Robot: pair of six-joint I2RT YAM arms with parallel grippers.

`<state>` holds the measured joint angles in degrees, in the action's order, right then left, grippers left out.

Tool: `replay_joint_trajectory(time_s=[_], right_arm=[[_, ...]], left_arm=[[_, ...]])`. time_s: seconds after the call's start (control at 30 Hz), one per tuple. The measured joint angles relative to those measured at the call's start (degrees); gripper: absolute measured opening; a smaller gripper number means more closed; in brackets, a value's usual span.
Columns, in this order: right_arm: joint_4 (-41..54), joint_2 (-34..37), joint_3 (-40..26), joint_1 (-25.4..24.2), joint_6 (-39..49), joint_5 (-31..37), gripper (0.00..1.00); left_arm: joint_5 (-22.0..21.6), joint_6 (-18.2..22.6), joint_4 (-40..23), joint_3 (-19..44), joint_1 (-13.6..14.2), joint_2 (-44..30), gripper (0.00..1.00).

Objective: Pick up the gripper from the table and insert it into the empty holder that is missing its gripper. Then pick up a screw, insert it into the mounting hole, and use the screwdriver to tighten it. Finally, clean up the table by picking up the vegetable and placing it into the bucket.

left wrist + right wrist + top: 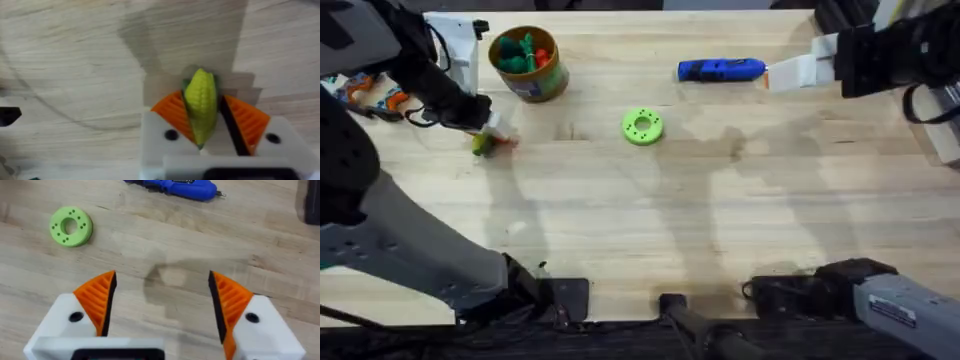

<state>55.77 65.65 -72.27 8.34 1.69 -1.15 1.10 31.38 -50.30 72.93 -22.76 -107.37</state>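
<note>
One vegetable, yellow-green, pinched between the left tool's orange pads, long axis along the fingers, near the surface's left edge. One bucket holding green and red toys. One screwdriver lying crosswise. One green disc. Right tool spread, empty.

Pale matt wooden table, visible grain. Yellow-green bumpy plastic toy corn, slight sheen. Orange ribbed pads. Blue glossy plastic screwdriver. Green matt plastic disc.

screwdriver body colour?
Blue, on the screwdriver; clearest in the overhead view.
</note>
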Motion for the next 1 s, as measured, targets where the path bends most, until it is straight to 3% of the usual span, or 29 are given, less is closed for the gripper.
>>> replay_joint_trajectory(time_s=[0.17, 0.2, 0.23, 0.5, 0.67, 0.9, 1.0], right_arm=[[0.0, 0.0, 0.0, 0.0, 0.0, 0.0, 0.994], [0.0, 0.0, 0.0, 0.0, 0.0, 0.0, 0.994], [0.0, 0.0, 0.0, 0.0, 0.0, 0.0, 0.994], [0.0, 0.0, 0.0, 0.0, 0.0, 0.0, 0.994], [0.0, 0.0, 0.0, 0.0, 0.0, 0.0, 0.994], [0.0, 0.0, 0.0, 0.0, 0.0, 0.0, 0.994], [0.0, 0.0, 0.0, 0.0, 0.0, 0.0, 0.994]], left_arm=[[0.1, 0.0, 0.1, 0.1, 0.0, 0.0, 0.193], [0.2, 0.0, 0.3, 0.2, 0.0, 0.0, 0.065], [0.3, 0.1, 0.4, 0.2, 0.0, 0.0, 0.030], [2.2, 0.1, 0.5, 0.2, -0.3, 0.0, 0.025], [7.5, 0.2, -3.9, 2.3, 0.7, -1.2, 0.025], [13.1, 2.9, -17.2, 16.7, 5.3, -3.2, 0.025], [14.6, 4.1, -19.7, 24.1, 6.6, -3.1, 0.025]])
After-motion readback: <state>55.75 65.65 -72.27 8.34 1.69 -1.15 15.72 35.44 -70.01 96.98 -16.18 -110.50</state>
